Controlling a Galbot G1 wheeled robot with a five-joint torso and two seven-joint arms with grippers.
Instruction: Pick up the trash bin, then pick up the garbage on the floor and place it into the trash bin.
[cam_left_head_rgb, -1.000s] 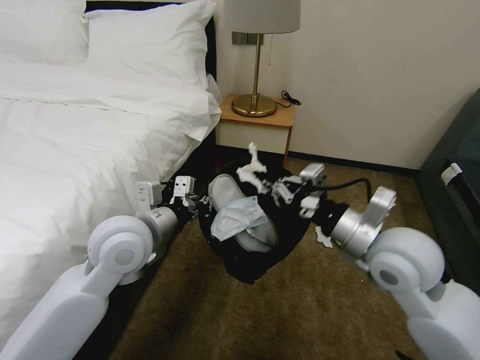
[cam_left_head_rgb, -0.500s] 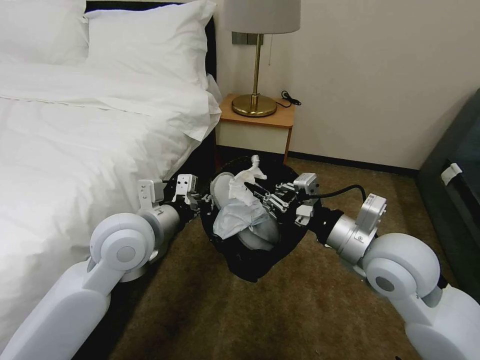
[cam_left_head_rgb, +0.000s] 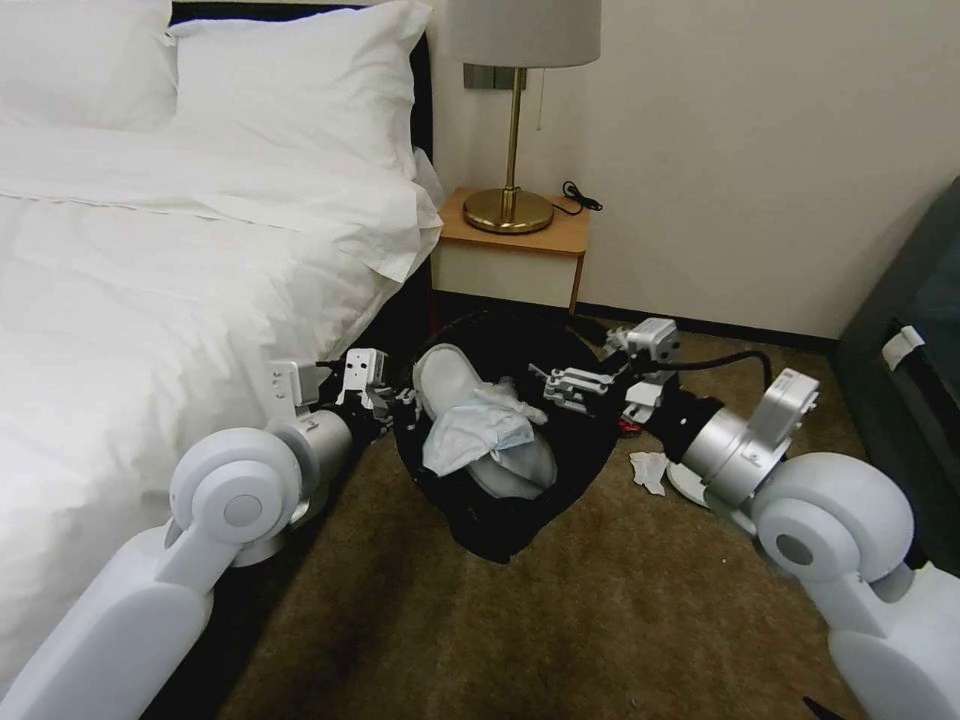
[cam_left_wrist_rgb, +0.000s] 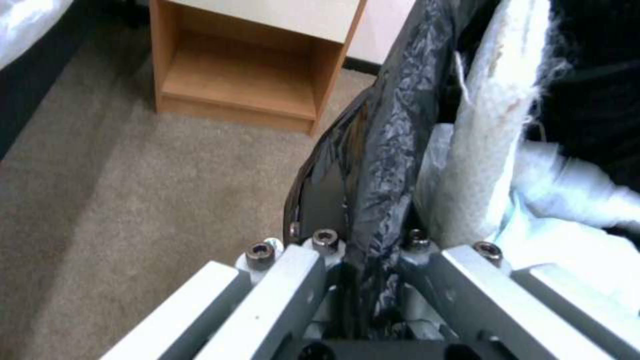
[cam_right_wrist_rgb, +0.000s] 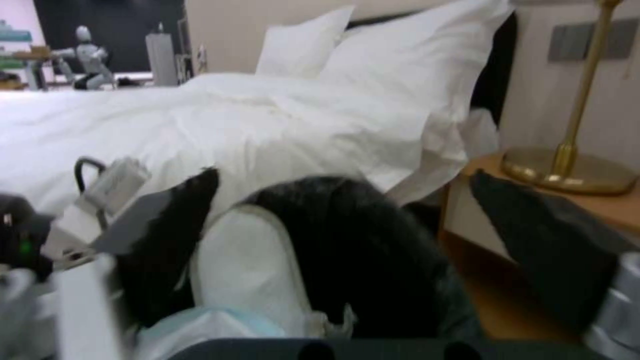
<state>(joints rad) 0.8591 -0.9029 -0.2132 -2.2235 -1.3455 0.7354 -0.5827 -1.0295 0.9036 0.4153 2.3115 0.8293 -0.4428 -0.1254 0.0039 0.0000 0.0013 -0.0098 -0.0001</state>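
Black and round, mesh-textured, lined with a shiny black plastic bag: the trash bin (cam_left_head_rgb: 500, 500), tilting mouth-up over the tan-brown short-pile carpet floor (cam_left_head_rgb: 560, 620), just beside the white-sheeted bed (cam_left_head_rgb: 150, 280) and in front of the small wooden nightstand (cam_left_head_rgb: 510, 255) carrying the brass-based lamp (cam_left_head_rgb: 510, 205). Holding a flat white slipper (cam_left_head_rgb: 450, 385) standing against the bin's left inner wall, with a crumpled pale-blue-and-white face mask (cam_left_head_rgb: 478, 435) lying over it.

Clamping the bin's left rim: the left gripper (cam_left_head_rgb: 385, 395), fingers (cam_left_wrist_rgb: 313, 270) closed on the bag-covered edge, the slipper's fuzzy sole (cam_left_wrist_rgb: 487, 165) just inside the bin from the pinched rim.

Hovering over the bin's right rim: the right gripper (cam_left_head_rgb: 560, 385), fingers spread apart and empty, pointing toward the bin's middle, the slipper (cam_right_wrist_rgb: 253, 265) and bin mouth sitting just ahead in the right wrist view.

Lying on the carpet to the right of the bin, close beside the right forearm: a crumpled white tissue (cam_left_head_rgb: 648, 470), and a small red scrap (cam_left_head_rgb: 627, 428) nearer the bin wall, too hidden to identify.
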